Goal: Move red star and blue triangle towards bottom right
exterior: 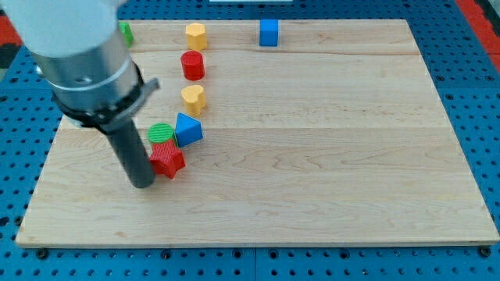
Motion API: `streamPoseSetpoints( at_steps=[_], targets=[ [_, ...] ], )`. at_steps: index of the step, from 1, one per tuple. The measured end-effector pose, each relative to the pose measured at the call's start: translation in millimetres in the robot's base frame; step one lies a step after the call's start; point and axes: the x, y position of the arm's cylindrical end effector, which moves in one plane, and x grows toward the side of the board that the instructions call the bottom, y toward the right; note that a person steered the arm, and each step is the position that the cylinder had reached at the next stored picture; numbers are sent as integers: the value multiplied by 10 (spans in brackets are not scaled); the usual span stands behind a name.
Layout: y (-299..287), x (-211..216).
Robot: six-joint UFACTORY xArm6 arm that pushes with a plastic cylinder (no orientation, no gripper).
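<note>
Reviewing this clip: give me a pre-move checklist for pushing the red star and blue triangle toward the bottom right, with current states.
1. My tip sits at the view's left of the red star: ok.
2. Tip touching the star: cannot tell.
3. Blue triangle close beside the star: ok.
4. Green block crowds both: not ok.
5. Yellow block apart from the pair: ok.
6. Bottom right of the board free of blocks: ok.

You see a pale, wood-grained desk [328, 156] on a blue perforated base [476, 117]. The star [167, 161] is red with ribbed lines, the triangle [188, 129] blue. A green ribbed block [161, 133], two yellow blocks [193, 98] [195, 35], a red cylinder [192, 65], a blue cube [269, 33] and a green piece [125, 33] stand out. My tip [142, 184] is dark grey.
</note>
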Motion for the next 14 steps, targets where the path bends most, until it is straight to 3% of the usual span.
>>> streamPoseSetpoints(
  at_steps=[1, 2, 4, 6, 7, 8, 11, 12, 13, 14],
  targets=[
    [219, 59],
    [-307, 72],
    [-84, -387],
    [1886, -451],
    [1806, -538],
    [2380, -477],
    [2771, -570],
    [3013, -229],
    [2956, -77],
    [2146, -174]
  ],
)
